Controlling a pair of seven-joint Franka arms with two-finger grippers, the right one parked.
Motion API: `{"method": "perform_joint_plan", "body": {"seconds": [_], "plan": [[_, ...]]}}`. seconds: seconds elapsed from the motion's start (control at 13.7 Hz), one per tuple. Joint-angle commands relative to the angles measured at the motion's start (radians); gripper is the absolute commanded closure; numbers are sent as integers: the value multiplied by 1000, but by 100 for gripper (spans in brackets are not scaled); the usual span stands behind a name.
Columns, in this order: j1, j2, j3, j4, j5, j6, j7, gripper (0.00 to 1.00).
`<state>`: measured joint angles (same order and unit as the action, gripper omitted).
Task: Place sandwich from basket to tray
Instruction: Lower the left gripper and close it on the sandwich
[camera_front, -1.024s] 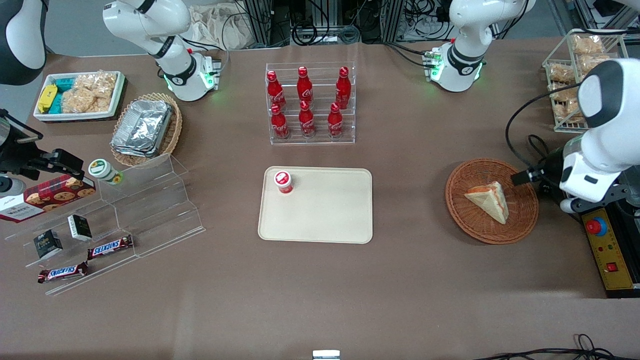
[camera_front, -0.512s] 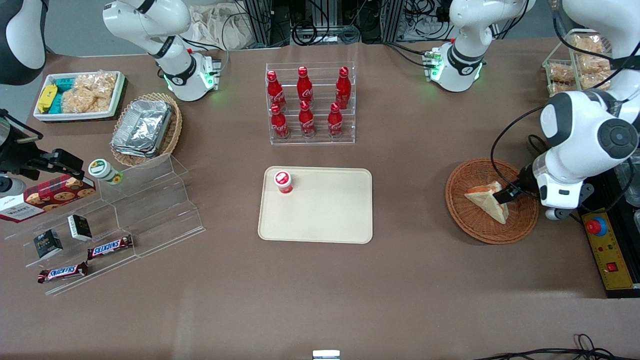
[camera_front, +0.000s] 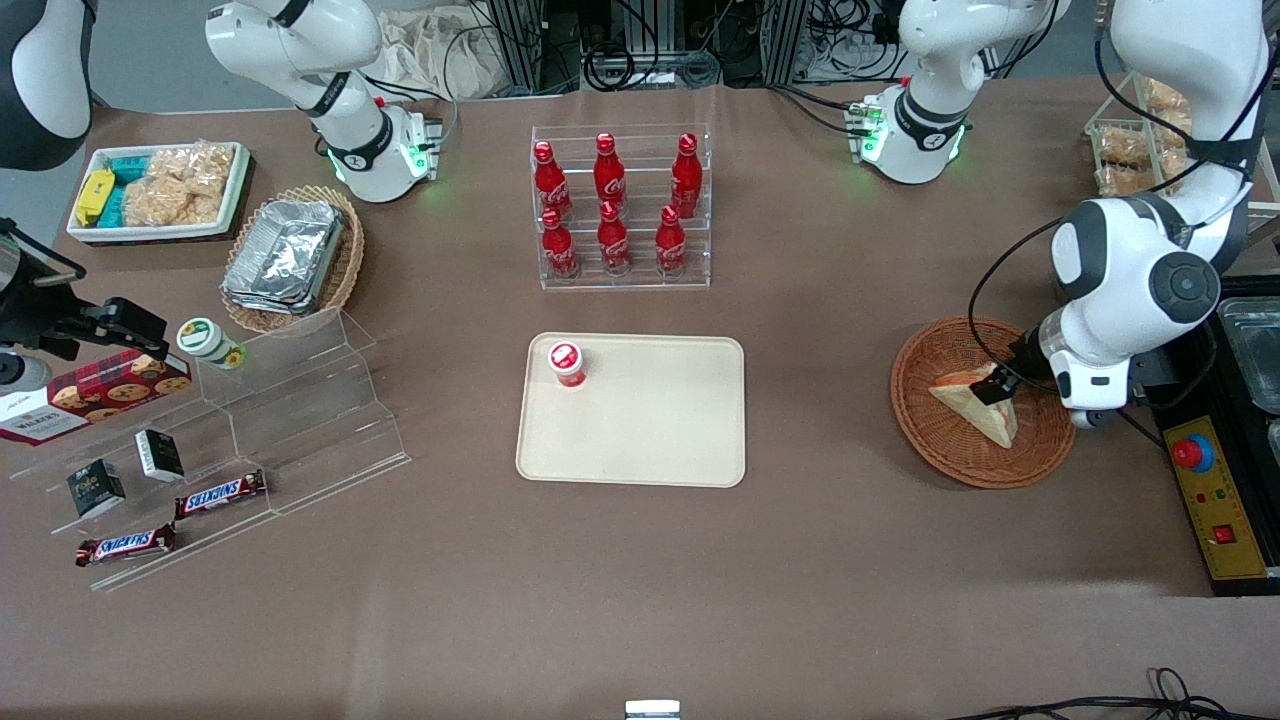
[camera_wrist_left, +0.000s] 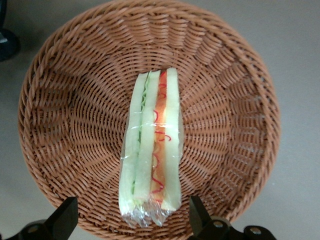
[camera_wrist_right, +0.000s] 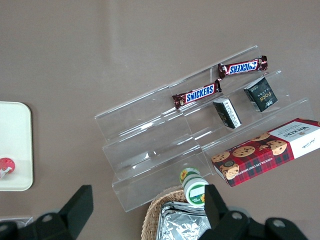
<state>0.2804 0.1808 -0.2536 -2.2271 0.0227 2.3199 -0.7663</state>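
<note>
Above the basket (camera_wrist_left: 235, 125), the gripper (camera_wrist_left: 132, 220) hangs with fingers spread wide, straddling the sandwich (camera_wrist_left: 152, 150) end.

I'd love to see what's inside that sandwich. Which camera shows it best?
The left wrist view: the sandwich fills it edge-on in the basket, showing green, red and orange layers between the open pincer fingers. The front view shows a small pale wedge, partly covered by the pincer. The right wrist view misses it.
</note>
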Motion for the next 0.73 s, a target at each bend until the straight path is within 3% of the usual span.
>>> {"method": "perform_joint_plan", "body": {"seconds": [0.0,0.37,0.44,0.59,0.66], "plan": [[8,25,-3,-13,10,25,-39,0],[6,100,-3,-5,98,70,-154,0],[6,111,-4,4,117,72,-174,5],[5,115,-4,26,121,72,-243,99],[-3,118,-6,38,121,72,-263,100]]}}
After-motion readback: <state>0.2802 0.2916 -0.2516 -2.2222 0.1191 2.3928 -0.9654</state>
